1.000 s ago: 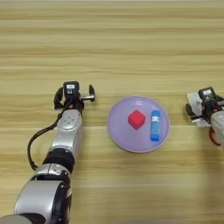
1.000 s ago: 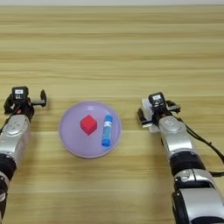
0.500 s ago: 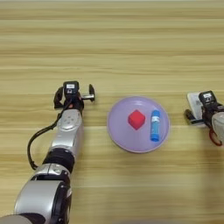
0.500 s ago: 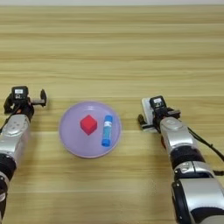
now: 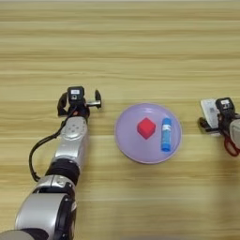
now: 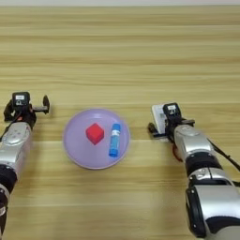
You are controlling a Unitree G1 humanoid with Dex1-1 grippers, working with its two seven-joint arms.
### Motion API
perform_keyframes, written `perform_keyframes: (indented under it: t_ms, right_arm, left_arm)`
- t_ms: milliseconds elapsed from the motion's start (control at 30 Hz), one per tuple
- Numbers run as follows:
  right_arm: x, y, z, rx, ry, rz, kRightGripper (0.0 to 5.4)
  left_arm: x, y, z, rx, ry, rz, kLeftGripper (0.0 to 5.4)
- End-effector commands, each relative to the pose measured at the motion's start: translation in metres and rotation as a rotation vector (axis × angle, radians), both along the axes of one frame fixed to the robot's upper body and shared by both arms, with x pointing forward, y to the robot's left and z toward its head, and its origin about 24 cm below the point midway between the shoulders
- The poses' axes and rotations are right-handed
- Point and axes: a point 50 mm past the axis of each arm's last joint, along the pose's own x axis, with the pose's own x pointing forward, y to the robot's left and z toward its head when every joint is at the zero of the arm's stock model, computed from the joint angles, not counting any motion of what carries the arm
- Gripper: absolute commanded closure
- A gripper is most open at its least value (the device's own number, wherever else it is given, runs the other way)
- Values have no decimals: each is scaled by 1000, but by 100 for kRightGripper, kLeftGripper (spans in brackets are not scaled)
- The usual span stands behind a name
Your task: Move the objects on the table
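Note:
A red cube (image 5: 146, 127) and a blue glue stick (image 5: 166, 134) lie side by side on the round lilac plate (image 5: 129, 140) in the middle of the table (image 5: 122, 47). My left gripper (image 5: 79, 101) rests on the wood left of the plate, open and holding nothing. To the right of the plate, my right gripper (image 6: 169, 125) sits open over a white flat device (image 6: 158, 120), which pokes out on its left side. A bit of the red scissors handle (image 5: 230, 146) shows beside the right forearm; the remainder is hidden.
Both forearms lie along the table from the near edge, one on each side of the plate. A black cable (image 5: 35, 157) loops beside the left arm. Bare wood fills the far half of the table.
The right gripper has edged slightly to the right over the white device. The left arm, the plate and the things on it have not moved.

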Motion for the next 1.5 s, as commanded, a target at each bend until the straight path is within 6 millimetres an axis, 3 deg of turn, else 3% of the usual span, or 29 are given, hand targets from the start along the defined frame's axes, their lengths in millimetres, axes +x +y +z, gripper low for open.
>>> perform_keyframes:
  t_ms: [33,833,1500]
  right_arm:
    - [-5,-4,-6,12,68,-1,13]
    - [-6,-1,-10,57,110,18,252]
    - [1,4,0,111,-5,17,252]
  left_arm:
    - [2,0,3,14,-9,-5,0]
    - [2,-1,3,12,-10,-5,0]
    - [2,0,3,14,-10,-5,0]
